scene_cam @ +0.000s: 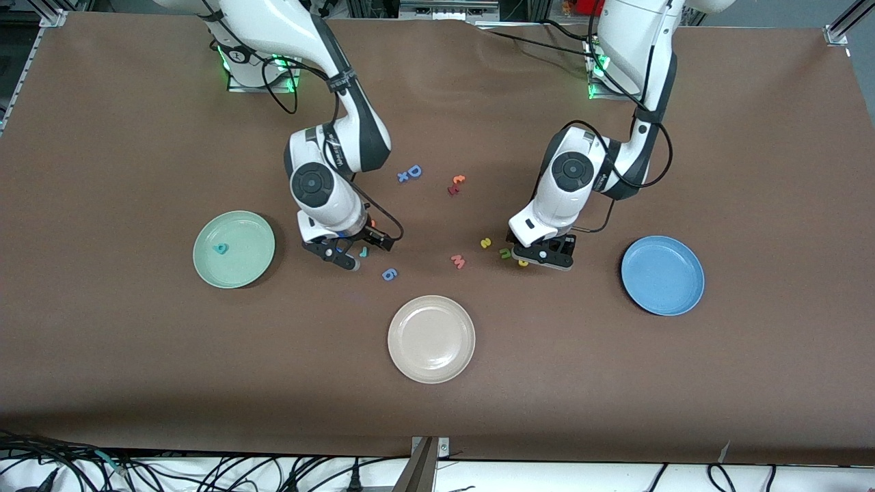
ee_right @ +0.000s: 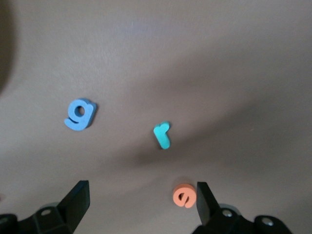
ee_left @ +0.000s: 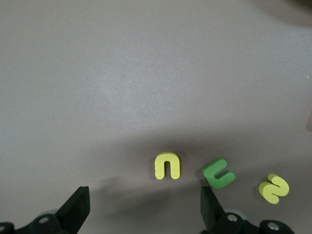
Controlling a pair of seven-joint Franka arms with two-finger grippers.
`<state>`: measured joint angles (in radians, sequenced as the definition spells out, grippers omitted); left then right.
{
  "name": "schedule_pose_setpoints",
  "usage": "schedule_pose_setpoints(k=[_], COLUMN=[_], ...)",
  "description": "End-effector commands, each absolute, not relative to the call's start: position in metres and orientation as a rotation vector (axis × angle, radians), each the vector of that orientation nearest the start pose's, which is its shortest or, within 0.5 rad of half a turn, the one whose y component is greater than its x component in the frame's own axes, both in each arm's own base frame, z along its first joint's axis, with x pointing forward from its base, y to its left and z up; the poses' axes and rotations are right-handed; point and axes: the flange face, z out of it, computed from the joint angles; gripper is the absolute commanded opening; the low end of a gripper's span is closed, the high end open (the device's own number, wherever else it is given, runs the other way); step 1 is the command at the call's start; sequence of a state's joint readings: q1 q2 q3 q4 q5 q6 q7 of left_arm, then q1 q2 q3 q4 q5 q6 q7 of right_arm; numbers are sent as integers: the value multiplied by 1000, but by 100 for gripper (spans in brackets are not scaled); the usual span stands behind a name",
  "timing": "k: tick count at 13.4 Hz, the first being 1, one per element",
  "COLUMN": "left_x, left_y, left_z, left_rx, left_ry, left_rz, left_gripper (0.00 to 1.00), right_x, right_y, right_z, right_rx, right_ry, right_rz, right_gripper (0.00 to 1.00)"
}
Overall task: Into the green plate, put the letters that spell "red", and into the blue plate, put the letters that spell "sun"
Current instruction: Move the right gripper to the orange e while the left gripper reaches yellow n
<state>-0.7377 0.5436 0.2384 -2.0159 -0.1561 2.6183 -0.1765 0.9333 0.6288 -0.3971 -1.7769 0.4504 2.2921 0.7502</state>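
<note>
The green plate (scene_cam: 256, 232) lies toward the right arm's end with a teal d (scene_cam: 220, 249) in it. The blue plate (scene_cam: 662, 275) lies toward the left arm's end with nothing in it. My right gripper (scene_cam: 342, 254) (ee_right: 141, 204) hangs open low over the table, with the orange e (ee_right: 185, 195) just inside one finger and the teal r (scene_cam: 363, 251) (ee_right: 162, 135) close by. My left gripper (scene_cam: 543, 254) (ee_left: 144, 209) is open, low beside the yellow u (ee_left: 167, 165), the green n (scene_cam: 505, 253) (ee_left: 219, 173) and the yellow s (scene_cam: 485, 242) (ee_left: 274, 188).
A beige plate (scene_cam: 431, 338) lies nearest the front camera, between the two arms. A blue 6-shaped piece (scene_cam: 389, 274) (ee_right: 79, 114) and a pink w (scene_cam: 458, 261) lie between the grippers. A blue D (scene_cam: 414, 171), a blue x (scene_cam: 403, 178) and small red-orange letters (scene_cam: 456, 184) lie nearer the bases.
</note>
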Motion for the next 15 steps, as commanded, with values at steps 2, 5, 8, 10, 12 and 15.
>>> schedule_pose_setpoints(k=[2,5,8,10,12,15], left_x=[535,535,535,536,538,539], left_y=[-296,-300,-299,-299,-300,-301], left_z=[183,179,170,170,170,170], left_rx=[-3108,-3105,-3100,-3100,-3099,-3099], left_ry=[336,346,348,348,350,349], left_rz=[-160,-171,-193,-193,-199,-201], left_gripper=[100,100,100,100,100,100], right_x=[540,535,531,526,520,508], right_y=[359,363,362,353,355,356], right_z=[205,184,173,164,167,171], right_rx=[-3011,-3037,-3054,-3062,-3059,-3061], right_ry=[725,717,714,731,744,739], right_rz=[175,165,169,175,194,215], right_gripper=[97,96,94,94,94,94])
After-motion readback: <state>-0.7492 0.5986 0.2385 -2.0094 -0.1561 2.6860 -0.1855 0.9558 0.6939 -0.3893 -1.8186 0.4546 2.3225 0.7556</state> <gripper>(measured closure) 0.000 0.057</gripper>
